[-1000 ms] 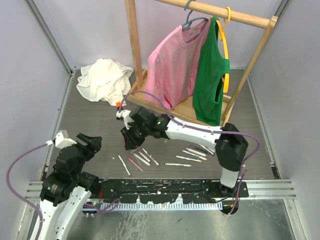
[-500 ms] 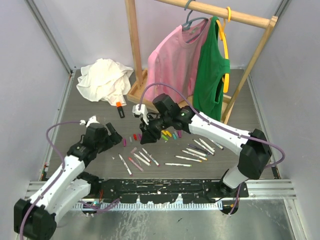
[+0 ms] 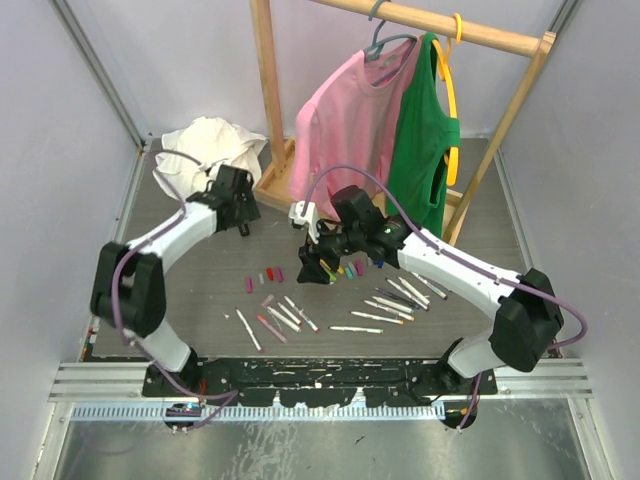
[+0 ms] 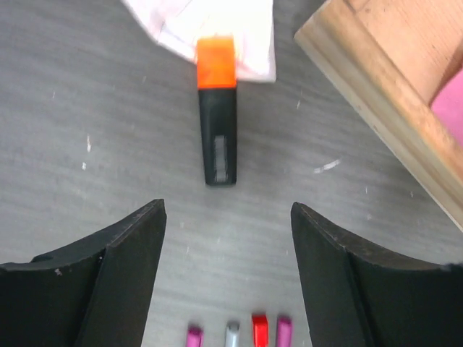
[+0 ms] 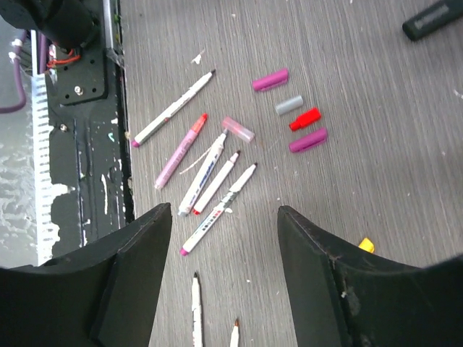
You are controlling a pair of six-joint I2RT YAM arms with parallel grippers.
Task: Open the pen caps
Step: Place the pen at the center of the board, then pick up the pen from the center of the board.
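Observation:
A stubby black marker (image 4: 218, 141) with an orange cap (image 4: 215, 62) lies on the grey table, just ahead of my left gripper (image 4: 226, 210), which is open and empty. In the top view my left gripper (image 3: 239, 208) is by the white cloth. A row of loose pen caps (image 4: 260, 330) lies nearer to me; they also show in the right wrist view (image 5: 304, 118). My right gripper (image 5: 224, 211) is open and empty above several uncapped white pens (image 5: 205, 173). In the top view my right gripper (image 3: 313, 264) hovers beside the caps (image 3: 270, 273) and pens (image 3: 300, 313).
A crumpled white cloth (image 3: 205, 155) lies at the back left. A wooden clothes rack (image 3: 270, 110) with a pink shirt (image 3: 345, 125) and a green top (image 3: 420, 160) stands behind. More pens (image 3: 395, 305) lie to the right. The black base rail (image 5: 79, 79) is near.
My left arm has swung from the near left corner out to the black marker at the back. My right gripper has shifted right, away from the leftmost pens.

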